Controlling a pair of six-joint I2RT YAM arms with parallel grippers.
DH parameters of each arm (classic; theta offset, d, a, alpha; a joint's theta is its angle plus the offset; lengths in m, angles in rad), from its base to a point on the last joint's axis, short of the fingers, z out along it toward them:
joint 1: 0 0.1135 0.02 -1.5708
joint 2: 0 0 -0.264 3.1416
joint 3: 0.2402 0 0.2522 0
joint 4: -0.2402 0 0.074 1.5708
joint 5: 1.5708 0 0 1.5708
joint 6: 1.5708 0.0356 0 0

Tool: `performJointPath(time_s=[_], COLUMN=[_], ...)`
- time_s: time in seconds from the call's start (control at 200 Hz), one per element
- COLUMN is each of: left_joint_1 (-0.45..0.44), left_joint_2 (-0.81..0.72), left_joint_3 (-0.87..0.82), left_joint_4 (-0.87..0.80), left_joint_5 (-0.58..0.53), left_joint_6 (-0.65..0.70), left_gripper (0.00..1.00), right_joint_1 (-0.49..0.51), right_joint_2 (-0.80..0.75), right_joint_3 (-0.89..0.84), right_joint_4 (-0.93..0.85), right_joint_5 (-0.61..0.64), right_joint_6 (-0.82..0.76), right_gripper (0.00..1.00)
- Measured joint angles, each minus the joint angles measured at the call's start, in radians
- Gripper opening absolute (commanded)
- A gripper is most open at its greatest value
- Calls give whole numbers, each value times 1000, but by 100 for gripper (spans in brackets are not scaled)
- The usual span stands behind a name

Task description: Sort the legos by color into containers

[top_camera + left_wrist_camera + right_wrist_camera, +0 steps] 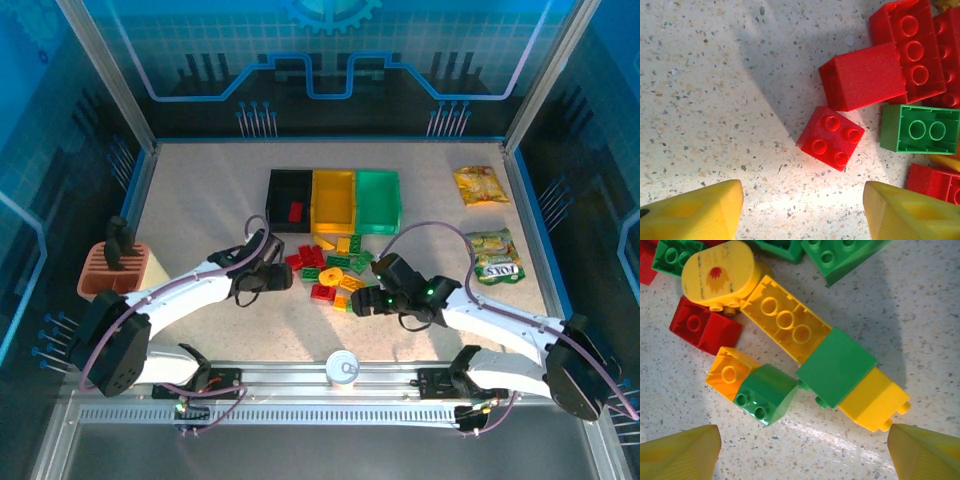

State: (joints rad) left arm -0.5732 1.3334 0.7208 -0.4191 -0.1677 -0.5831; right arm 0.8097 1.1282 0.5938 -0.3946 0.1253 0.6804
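Sorting looks barely begun. At the left edge of the lego pile (330,268) the left gripper (802,210) hangs spread and empty over a small red brick (831,138). At the pile's right edge the right gripper (802,452), also spread, hovers above a small green brick (764,396). Next, I reckon: lower and pinch. Beyond the pile stand the black bin (274,198), with a lone red lego (296,211) inside, the yellow bin (333,195) and the green bin (378,195). Right of the pile, the lettering on the snack packet (497,256) is unreadable

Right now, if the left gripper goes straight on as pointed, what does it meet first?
Probably the small red four-stud brick, lying ahead of the open left gripper, slightly right of centre. A bigger red block sits behind it. Depth is unclear; bare table could come first.
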Motion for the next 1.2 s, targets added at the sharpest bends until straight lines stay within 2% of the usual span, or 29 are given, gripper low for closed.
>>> performJointPath(time_s=[0.43, 0.74, 0.971, 1.201], left_joint_1=[-6, -6, -11, -49], left_joint_2=[153, 220, 233, 231], left_joint_3=[27, 59, 62, 64], left_joint_4=[92, 115, 115, 110], left_joint_5=[35, 35, 34, 7], left_joint_6=[-2, 2, 5, 5], left_gripper=[59, 51, 41, 37], right_joint_1=[11, 15, 15, 15], right_joint_2=[-8, -22, 5, 9], right_joint_3=[-5, -12, -12, -12], right_joint_4=[12, 12, 14, 14], right_joint_5=[17, 31, 31, 34], right_joint_6=[21, 24, 23, 23], right_gripper=[86, 86, 86, 86])
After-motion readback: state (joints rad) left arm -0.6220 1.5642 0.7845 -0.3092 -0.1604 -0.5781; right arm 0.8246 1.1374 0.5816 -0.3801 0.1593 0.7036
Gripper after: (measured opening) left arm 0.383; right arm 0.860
